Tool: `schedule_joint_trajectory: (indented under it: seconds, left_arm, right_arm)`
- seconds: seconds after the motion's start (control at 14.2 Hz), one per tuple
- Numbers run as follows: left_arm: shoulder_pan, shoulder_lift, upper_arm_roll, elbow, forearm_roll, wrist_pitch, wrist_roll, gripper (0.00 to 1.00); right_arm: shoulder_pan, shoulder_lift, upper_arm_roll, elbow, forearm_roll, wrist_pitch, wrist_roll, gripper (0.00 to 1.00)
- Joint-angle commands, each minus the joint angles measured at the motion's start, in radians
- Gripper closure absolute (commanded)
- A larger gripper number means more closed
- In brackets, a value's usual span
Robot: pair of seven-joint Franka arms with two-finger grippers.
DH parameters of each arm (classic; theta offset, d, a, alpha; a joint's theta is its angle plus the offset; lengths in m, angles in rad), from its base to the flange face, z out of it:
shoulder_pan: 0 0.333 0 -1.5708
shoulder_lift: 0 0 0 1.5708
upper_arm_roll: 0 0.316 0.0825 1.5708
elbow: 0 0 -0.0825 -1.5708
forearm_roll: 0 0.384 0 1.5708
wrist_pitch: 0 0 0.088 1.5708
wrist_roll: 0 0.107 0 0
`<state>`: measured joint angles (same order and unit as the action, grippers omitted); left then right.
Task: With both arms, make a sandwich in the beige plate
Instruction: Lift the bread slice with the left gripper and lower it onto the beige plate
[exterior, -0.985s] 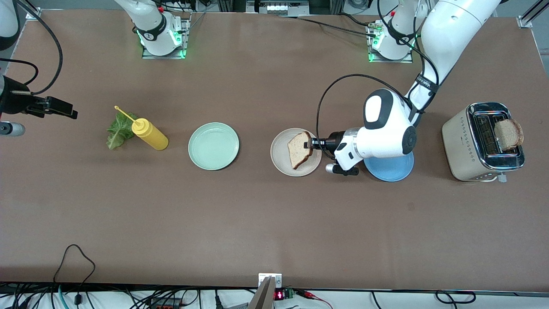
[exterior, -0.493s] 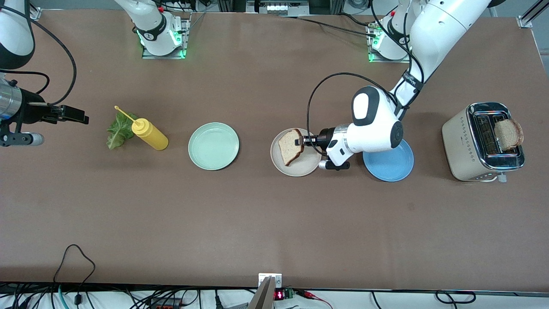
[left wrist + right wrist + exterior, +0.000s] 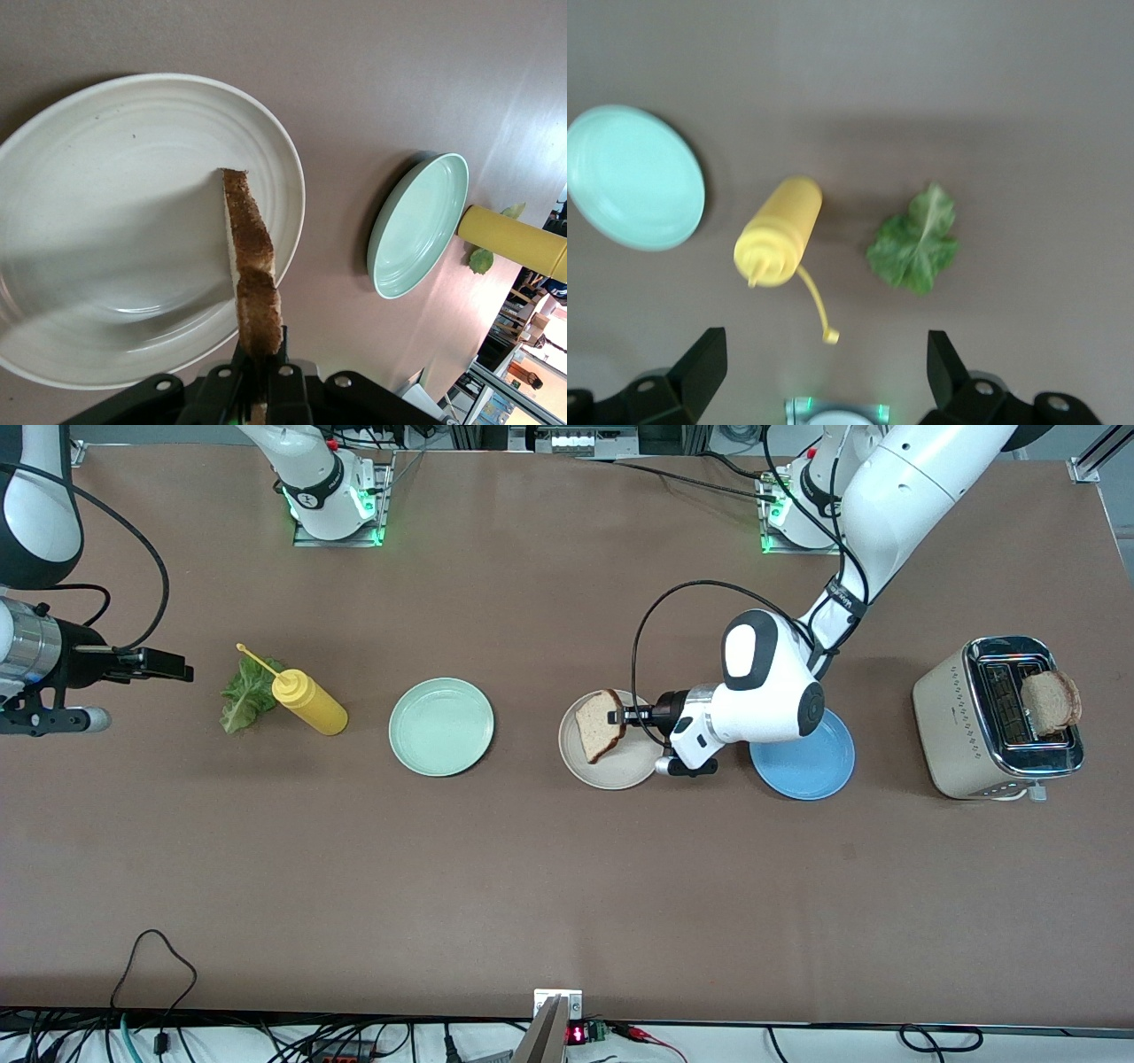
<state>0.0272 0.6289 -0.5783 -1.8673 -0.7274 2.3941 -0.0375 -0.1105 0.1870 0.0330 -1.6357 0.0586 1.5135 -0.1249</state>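
My left gripper [image 3: 617,716] is shut on the edge of a bread slice [image 3: 599,724] and holds it tilted on edge over the beige plate [image 3: 631,767]. In the left wrist view the slice [image 3: 252,274] stands upright between the jaws [image 3: 262,359] above the plate [image 3: 115,248], whose well is bare. A lettuce leaf [image 3: 241,698] lies flat toward the right arm's end of the table. My right gripper [image 3: 173,666] hovers open over the table beside it. The right wrist view looks down on the leaf [image 3: 915,241], with nothing between the spread fingers [image 3: 700,365].
A yellow squeeze bottle [image 3: 310,702] lies against the lettuce. A mint-green plate [image 3: 441,726] sits between bottle and beige plate. A blue plate [image 3: 811,766] lies partly under the left arm. A toaster [image 3: 997,717] at the left arm's end holds another bread slice [image 3: 1051,701].
My left gripper has carried the bread slice farther over the beige plate, toward the right arm's end. My right gripper has moved closer to the lettuce, still open.
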Motion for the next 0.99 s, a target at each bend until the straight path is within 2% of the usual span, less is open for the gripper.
schedule_joint_trajectory:
  seconds: [0.0, 0.14, 0.42, 0.63, 0.7, 0.77, 0.91]
  left_arm:
    - [-0.001, 0.005, -0.003, -0.003, -0.021, 0.011, 0.044, 0.99]
    - [-0.001, 0.009, -0.003, -0.001, -0.021, 0.011, 0.048, 0.99]
    - [0.004, 0.049, 0.0, 0.005, -0.021, 0.013, 0.085, 0.97]
    - [0.011, 0.058, 0.006, 0.008, -0.023, 0.013, 0.099, 0.84]
    - [0.013, 0.06, 0.009, 0.01, -0.021, 0.013, 0.099, 0.75]
    - [0.013, 0.06, 0.011, 0.01, -0.02, 0.013, 0.099, 0.63]
    - [0.019, 0.06, 0.012, 0.017, -0.015, 0.013, 0.099, 0.08]
  right_arm:
    - [-0.029, 0.02, -0.004, 0.008, 0.053, -0.055, -0.051, 0.0]
    - [-0.057, 0.026, -0.005, 0.002, 0.052, -0.064, -0.082, 0.0]
    - [-0.145, 0.032, -0.005, -0.024, 0.058, -0.053, -0.299, 0.0]
    - [-0.22, 0.023, 0.004, -0.084, 0.064, 0.025, -0.58, 0.0]
    - [-0.247, 0.014, 0.007, -0.119, 0.082, 0.06, -0.664, 0.0]
    - [-0.273, 0.009, 0.007, -0.162, 0.117, 0.1, -0.765, 0.0]
    - [-0.316, -0.003, 0.007, -0.267, 0.176, 0.212, -0.998, 0.0]
